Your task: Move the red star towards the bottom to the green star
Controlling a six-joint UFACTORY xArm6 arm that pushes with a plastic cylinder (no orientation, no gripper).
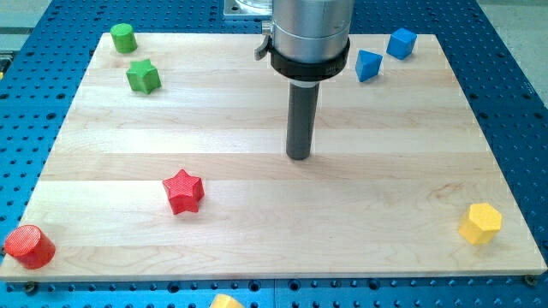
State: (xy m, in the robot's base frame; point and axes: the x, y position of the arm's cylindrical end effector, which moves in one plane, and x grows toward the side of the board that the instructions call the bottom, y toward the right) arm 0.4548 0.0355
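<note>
The red star [183, 190] lies on the wooden board at the lower left. The green star [143, 76] lies at the upper left, well above the red star. My tip [298, 156] rests near the middle of the board, to the right of and a little above the red star, apart from every block.
A green cylinder [123, 38] sits at the top left corner. Two blue blocks [368, 65] [401, 43] lie at the top right. A yellow hexagonal block [479, 223] is at the lower right, a red cylinder [28, 246] at the bottom left corner, a yellow block [226, 301] below the board's edge.
</note>
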